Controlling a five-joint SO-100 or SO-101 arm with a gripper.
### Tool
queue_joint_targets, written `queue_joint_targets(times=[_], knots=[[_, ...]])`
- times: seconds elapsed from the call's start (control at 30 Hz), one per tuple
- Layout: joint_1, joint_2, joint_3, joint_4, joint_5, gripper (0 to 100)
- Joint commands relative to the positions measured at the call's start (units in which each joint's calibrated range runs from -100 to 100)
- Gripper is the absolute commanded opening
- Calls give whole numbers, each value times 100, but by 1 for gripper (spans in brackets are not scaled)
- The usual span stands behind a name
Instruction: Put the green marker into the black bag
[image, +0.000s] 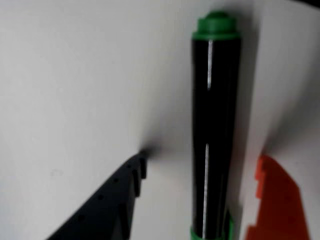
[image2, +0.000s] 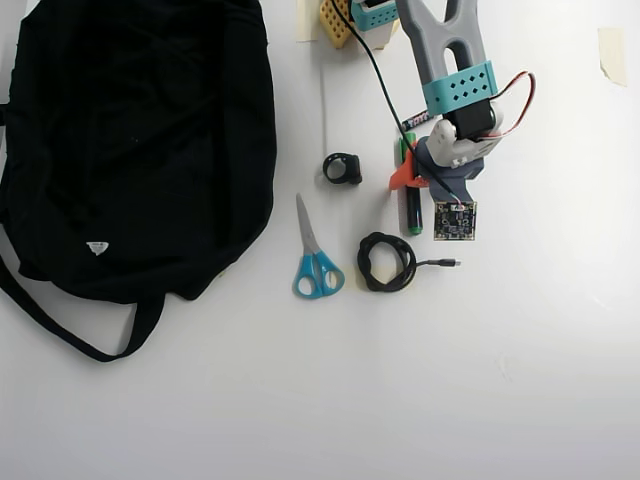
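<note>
Fingers of my gripper (image: 200, 172) stand apart on either side of the green marker (image: 215, 130) — not closed on it. Marker lies on the white table (image2: 520, 330) — black bag (image2: 130, 140) well apart at the overhead view's left.

Green marker (image: 215, 130), dark glossy barrel with green ends, lies flat on the white table, lengthwise top-to-bottom in the overhead view and partly hidden there, well right of the black bag (image2: 130, 150), a big soft fabric bag lying slumped at upper left with a small white label and a strap looping below it.
</note>
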Motion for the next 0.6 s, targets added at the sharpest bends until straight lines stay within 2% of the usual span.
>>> queue_joint_targets(times=[0.0,0.37,0.57], knots=[[40,28,-92,6,15,28],[40,28,-83,6,15,18],[63,28,-83,6,15,17]])
